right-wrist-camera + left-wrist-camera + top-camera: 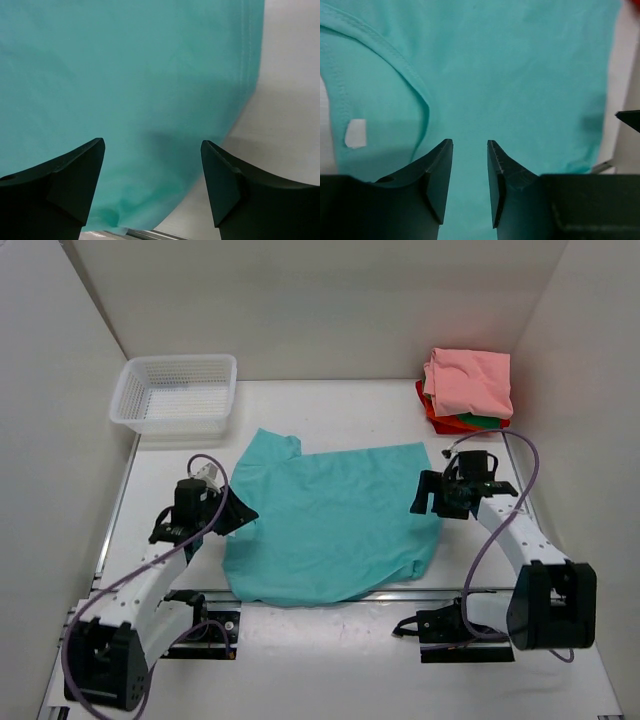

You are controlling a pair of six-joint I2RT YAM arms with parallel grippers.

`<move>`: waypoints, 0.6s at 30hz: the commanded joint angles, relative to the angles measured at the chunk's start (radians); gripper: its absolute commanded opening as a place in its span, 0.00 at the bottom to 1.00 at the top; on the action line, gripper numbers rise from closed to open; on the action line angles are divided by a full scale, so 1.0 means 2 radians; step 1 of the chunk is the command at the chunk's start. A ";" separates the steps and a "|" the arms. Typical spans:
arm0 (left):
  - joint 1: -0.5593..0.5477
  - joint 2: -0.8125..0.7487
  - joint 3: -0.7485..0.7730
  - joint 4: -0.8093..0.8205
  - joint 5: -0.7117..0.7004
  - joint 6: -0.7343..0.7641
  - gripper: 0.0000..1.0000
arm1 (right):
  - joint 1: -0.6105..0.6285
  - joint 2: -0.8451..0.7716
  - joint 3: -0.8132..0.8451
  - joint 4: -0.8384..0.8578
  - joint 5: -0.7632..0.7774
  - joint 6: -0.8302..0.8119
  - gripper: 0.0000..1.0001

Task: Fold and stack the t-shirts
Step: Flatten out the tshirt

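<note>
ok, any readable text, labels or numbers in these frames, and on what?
None readable.
The white neck label on the teal t-shirt: only a blank, blurred patch, too blurred to read.
No print visible on the folded stack or the white basket.

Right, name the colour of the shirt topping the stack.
The top shirt is salmon pink; top external view.
</note>
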 commanded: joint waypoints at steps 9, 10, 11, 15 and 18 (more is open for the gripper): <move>-0.035 0.246 0.141 0.006 -0.093 0.065 0.38 | 0.005 0.158 0.045 0.013 0.034 -0.015 0.54; -0.041 0.267 0.169 0.004 -0.093 0.066 0.37 | 0.006 0.177 0.060 0.011 0.027 -0.016 0.40; -0.042 0.309 0.186 0.001 -0.095 0.072 0.31 | 0.004 0.186 0.065 0.012 0.021 -0.010 0.22; -0.041 0.465 0.324 -0.035 -0.117 0.094 0.00 | -0.001 0.280 0.164 0.008 0.019 -0.015 0.00; -0.026 0.568 0.472 -0.083 -0.125 0.109 0.00 | 0.000 0.355 0.292 -0.046 0.064 -0.020 0.00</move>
